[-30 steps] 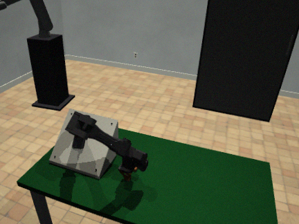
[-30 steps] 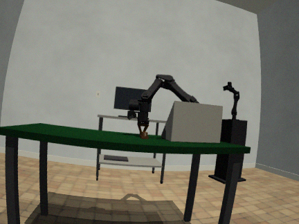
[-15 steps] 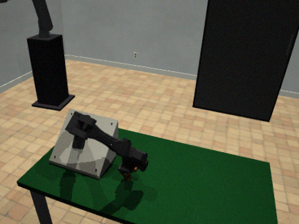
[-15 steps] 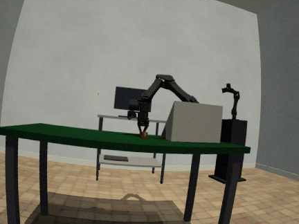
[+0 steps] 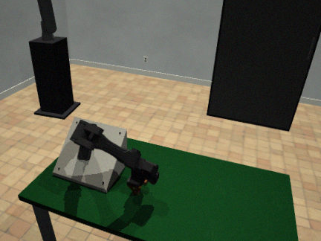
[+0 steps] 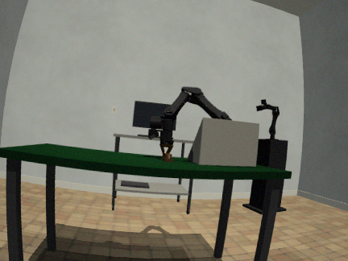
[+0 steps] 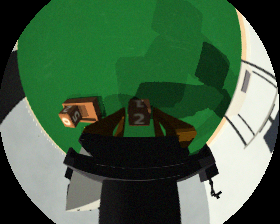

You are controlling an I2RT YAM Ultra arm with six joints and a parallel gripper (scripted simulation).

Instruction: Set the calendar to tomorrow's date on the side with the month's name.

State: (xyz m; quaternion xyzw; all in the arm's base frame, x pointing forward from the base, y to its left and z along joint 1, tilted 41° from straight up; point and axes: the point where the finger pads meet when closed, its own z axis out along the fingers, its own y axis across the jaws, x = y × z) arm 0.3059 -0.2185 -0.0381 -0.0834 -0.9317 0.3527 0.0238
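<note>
Wrist view: the pincer (image 7: 139, 126) points down at the green desk (image 7: 100, 47), and its two brown fingers stand parted on either side of a small dark cube (image 7: 139, 113). The face of this cube that meets the camera carries a pale digit that reads as 2. The fingers stand loosely about the cube rather than clamped on it; the pincer is open and grips nothing.

To the left of that cube, apart from it and outside the fingers, lies a second cube (image 7: 78, 113) with orange-brown edges and a dark face bearing a pale digit too small to read with certainty. It sits tilted relative to the first. Whether it stands in a tray cannot be told.

Exterior view: the pincer (image 6: 167, 155) hangs vertically with its tips at the desk surface (image 6: 80, 155). A small brown object, the cube (image 6: 167, 158), shows between the tips and appears to rest on the desk.

Top view: the arm (image 5: 119, 152) reaches out from a grey wedge-shaped mount (image 5: 89, 169) at the near left corner of the desk (image 5: 223, 192). The pincer (image 5: 135, 189) sits just beside the front right corner of that mount, and the arm hides the cubes.
</note>
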